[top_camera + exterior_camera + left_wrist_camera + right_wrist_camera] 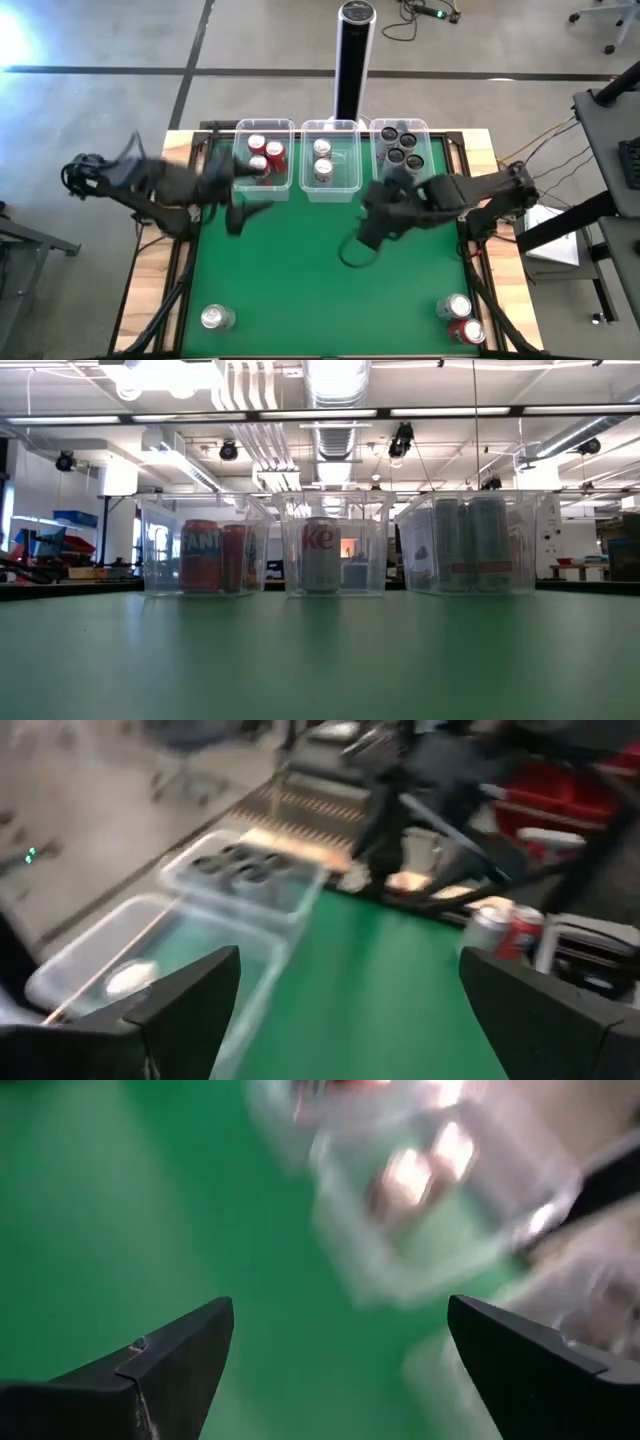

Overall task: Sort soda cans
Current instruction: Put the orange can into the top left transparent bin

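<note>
Tubs hold three red cans (pixel 265 155), two silver (pixel 322 160), four dark (pixel 401 146).

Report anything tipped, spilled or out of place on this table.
Nothing is tipped or spilled. Three cans are unsorted at the near edge: a silver can alone, plus a silver can and a red can together. Both grippers are open and empty.

tubs: three clear (pixel 264 128), far edge | post: black (pixel 353 60), behind | mat: green (pixel 300 280)
</note>
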You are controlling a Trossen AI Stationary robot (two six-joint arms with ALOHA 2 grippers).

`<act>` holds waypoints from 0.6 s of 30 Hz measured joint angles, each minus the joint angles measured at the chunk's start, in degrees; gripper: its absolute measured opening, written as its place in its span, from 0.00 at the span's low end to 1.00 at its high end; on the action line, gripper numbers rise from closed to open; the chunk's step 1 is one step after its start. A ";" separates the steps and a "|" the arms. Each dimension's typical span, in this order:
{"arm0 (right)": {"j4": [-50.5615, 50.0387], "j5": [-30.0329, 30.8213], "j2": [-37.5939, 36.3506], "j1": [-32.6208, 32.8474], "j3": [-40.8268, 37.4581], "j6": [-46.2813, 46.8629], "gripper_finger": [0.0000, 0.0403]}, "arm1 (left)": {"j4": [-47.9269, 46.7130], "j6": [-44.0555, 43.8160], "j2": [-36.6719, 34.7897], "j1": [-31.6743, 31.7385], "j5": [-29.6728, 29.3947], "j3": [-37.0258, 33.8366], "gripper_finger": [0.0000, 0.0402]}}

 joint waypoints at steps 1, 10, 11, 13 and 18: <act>-2.16 -2.01 0.02 1.69 0.02 4.10 0.90 | 3.45 1.22 -0.58 -3.28 -2.43 -2.78 0.90; -5.04 -23.55 0.24 20.76 -7.67 42.39 0.90 | 26.52 6.43 -1.35 -12.77 -4.26 -20.35 0.90; -5.18 -27.30 0.26 22.98 -8.37 45.84 0.90 | 27.07 6.20 -1.31 -12.79 -4.17 -21.50 0.90; -7.20 -34.93 0.24 27.01 -9.29 51.47 0.90 | 29.06 5.77 -1.16 -12.78 -4.01 -23.74 0.90; -9.48 -47.14 -1.20 33.61 -11.77 63.44 0.90 | 34.49 4.24 -0.43 -12.78 -3.96 -27.81 0.90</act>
